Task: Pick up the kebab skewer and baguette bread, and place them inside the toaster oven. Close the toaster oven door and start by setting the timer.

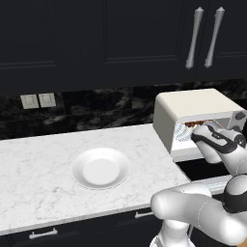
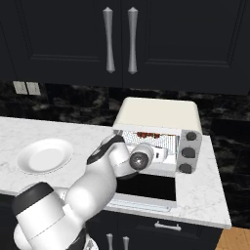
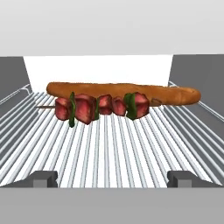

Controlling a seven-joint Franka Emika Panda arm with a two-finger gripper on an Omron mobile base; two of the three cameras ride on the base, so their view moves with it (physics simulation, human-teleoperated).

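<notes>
1. White-armed and dark-jointed, your robot reaches forward over the lowered toaster oven door (image 2: 146, 188), which lies flat and open at the front of the tabletop (image 1: 43, 169).
2. Your gripper (image 3: 112, 178) stands with its jaws wide apart and nothing between them; in the hand view the two dark fingertips (image 3: 43, 178) sit at the near edge of the wire rack (image 3: 109, 153), clear of both food items.
3. You will find the kebab skewer (image 3: 103, 107) lying across the rack inside the toaster oven (image 2: 161, 114), its red chunks and green pieces threaded in a row, with the bare stick end showing at the left of the hand view.
4. Directly behind the skewer, and touching it or very nearly so, the baguette bread (image 3: 122, 92) lies lengthwise on the same rack, longer than the skewer and reaching past it at the right end in the hand view.
5. Beyond the loaf you see the pale back wall of the oven cavity.
6. On the oven's front, three dark knobs (image 2: 188, 152) stand in a column at the right side in the right base view.
7. Well apart from the oven, a white plate (image 1: 100, 169) rests on the marble tabletop.
8. Farthest back are a dark stone backsplash with two wall switches (image 1: 37, 100) and dark upper cabinets with metal handles (image 2: 119, 41).
</notes>
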